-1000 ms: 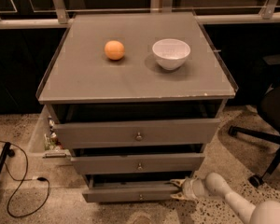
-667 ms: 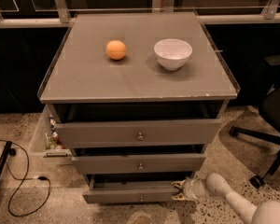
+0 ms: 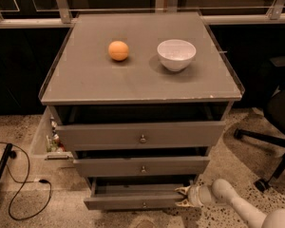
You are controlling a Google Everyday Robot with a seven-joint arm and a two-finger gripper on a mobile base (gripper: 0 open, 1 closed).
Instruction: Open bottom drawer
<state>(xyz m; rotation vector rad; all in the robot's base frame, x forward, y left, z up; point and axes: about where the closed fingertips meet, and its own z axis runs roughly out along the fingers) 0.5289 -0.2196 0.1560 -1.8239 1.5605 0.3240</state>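
Observation:
The bottom drawer (image 3: 133,202) is the lowest of three grey drawers, with a small round knob (image 3: 144,204) at its centre. It stands pulled out a little, with a dark gap showing above its front. My gripper (image 3: 182,196) comes in low from the right on a white arm (image 3: 237,205). Its fingers (image 3: 181,190) sit above and below the right end of the bottom drawer's front and hold it.
The middle drawer (image 3: 142,166) and top drawer (image 3: 141,135) also stand slightly out. An orange (image 3: 118,50) and a white bowl (image 3: 176,54) sit on the cabinet top (image 3: 85,80). An office chair base (image 3: 261,141) is on the right. A black cable (image 3: 19,189) lies on the floor on the left.
The view is nearly unchanged. The gripper stays at the right end of the bottom drawer, which is now a little further open.

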